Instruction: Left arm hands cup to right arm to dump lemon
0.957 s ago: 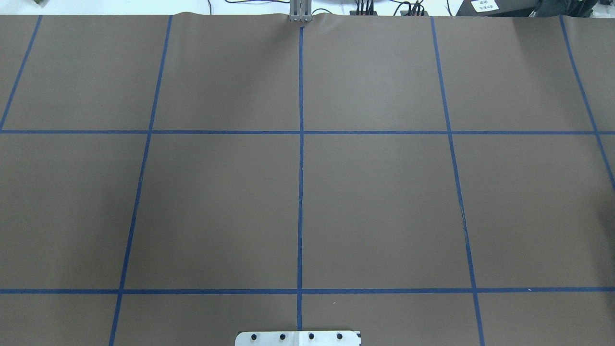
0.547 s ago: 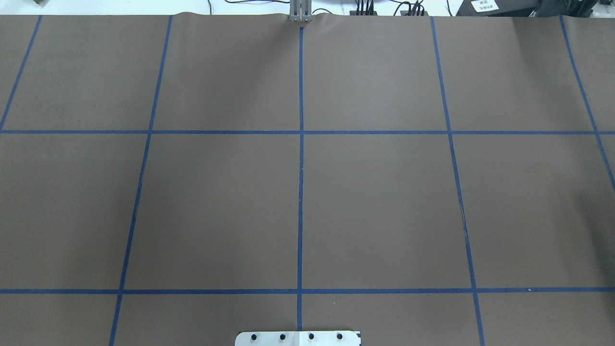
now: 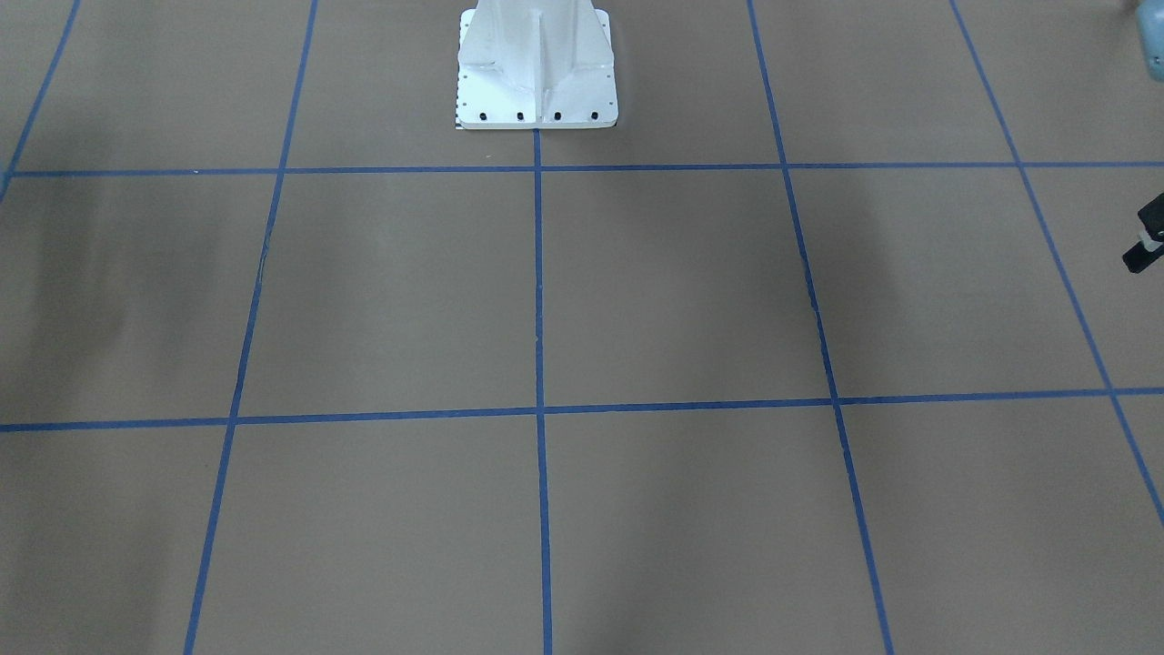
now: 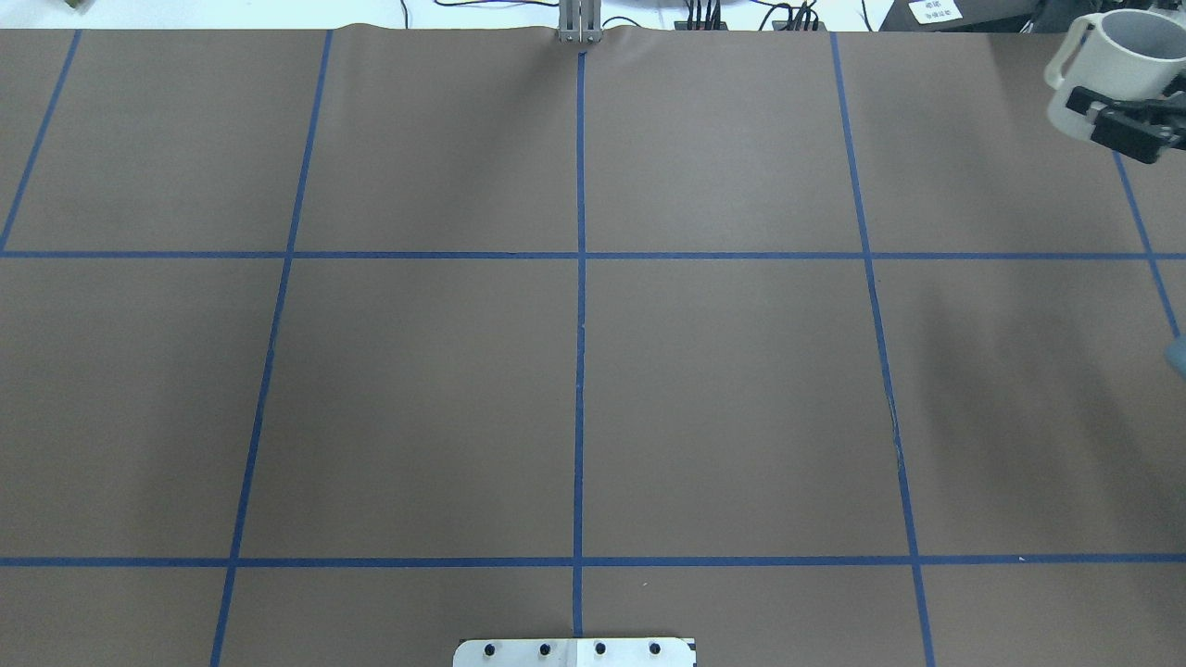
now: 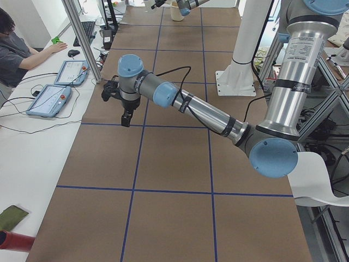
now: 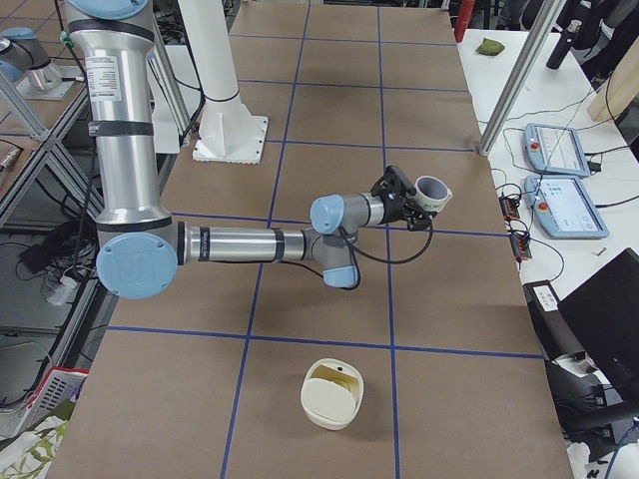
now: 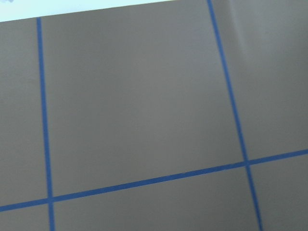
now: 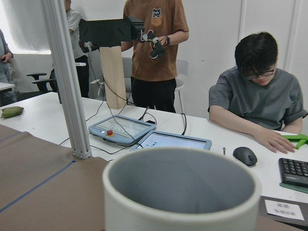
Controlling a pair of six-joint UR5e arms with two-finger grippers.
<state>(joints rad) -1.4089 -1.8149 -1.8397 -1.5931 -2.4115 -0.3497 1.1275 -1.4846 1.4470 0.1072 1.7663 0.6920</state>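
Observation:
The white cup stands about upright in the air over the table's far right corner, handle to the left. My right gripper is shut around its body. The exterior right view shows the same gripper and cup. In the right wrist view the cup's rim fills the foreground; its greyish inside shows no lemon, the bottom hidden. The lemon lies in a white bowl on the table. My left gripper points down over the table's far left; I cannot tell if it is open.
The robot's white base stands at the table's near edge. Past the far edge are an aluminium post, tablets and operators. The left wrist view shows only brown paper with blue tape lines and a white strip past its edge.
The overhead view showed only the bare table before. Now my right gripper with the cup has come in at the top right corner, and the shadow on the right has shifted.

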